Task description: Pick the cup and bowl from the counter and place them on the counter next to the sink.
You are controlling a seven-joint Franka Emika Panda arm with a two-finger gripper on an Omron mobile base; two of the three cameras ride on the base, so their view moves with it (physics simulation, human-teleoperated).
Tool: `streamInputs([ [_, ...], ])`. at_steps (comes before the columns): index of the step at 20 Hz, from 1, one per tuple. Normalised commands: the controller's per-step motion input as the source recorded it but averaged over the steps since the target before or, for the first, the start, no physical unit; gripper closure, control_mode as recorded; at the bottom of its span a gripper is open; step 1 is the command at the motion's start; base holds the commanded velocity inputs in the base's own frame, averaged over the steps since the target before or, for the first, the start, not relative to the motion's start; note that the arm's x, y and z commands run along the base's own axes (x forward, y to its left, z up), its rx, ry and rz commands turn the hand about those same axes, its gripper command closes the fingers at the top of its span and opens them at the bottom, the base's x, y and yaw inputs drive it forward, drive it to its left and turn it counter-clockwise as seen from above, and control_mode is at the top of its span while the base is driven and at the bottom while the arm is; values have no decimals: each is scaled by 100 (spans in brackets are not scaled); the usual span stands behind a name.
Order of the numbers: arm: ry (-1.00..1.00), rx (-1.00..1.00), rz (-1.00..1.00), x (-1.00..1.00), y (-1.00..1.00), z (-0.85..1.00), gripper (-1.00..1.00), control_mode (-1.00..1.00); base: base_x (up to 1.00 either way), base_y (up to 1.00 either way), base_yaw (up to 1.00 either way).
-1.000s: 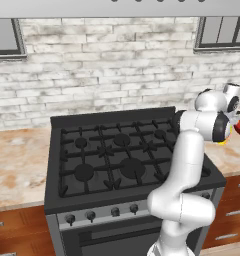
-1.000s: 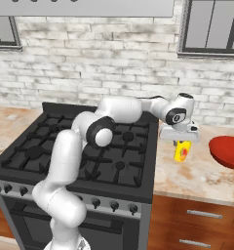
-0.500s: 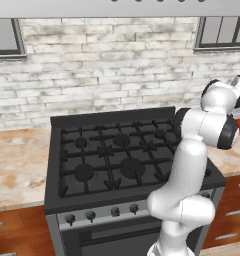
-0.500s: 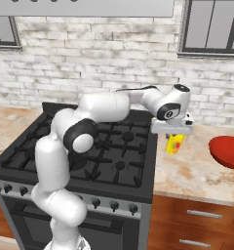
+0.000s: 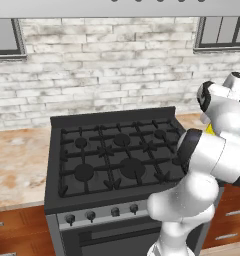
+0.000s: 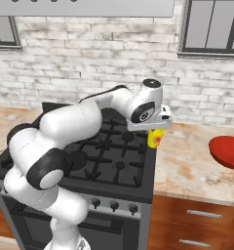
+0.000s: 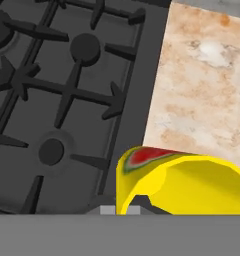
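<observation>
My gripper (image 6: pixel 156 132) is shut on a yellow cup (image 6: pixel 155 138) with a red patch, holding it in the air over the seam between the black stove and the beige counter (image 6: pixel 187 161). In the hand view the cup (image 7: pixel 187 185) takes up the lower right, with stove grates to its left and counter stone above it. A sliver of the cup (image 5: pixel 210 129) peeks out behind the arm in the left base view. The red bowl (image 6: pixel 228 151) rests on the counter at the far right, well apart from the gripper. The sink is out of view.
The black gas stove (image 6: pixel 114 151) with raised grates fills the middle, with knobs along its front. More counter (image 5: pixel 17 165) lies left of the stove. A brick wall and windows stand behind, a hood hangs overhead, and wooden drawers (image 6: pixel 197 215) sit under the counter.
The arm has swung left with the cup, carrying it from above the counter to the stove's right edge. The bowl has stayed put.
</observation>
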Motion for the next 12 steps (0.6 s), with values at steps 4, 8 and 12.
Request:
streamInputs([
  [4,3,-14,3,-46,69,59,100,-100,0,0,0],
  [8,22,-9,0,-28,58,45,100,-100,0,0,0],
  [12,24,-1,-7,-3,32,20,100,-100,0,0,0],
])
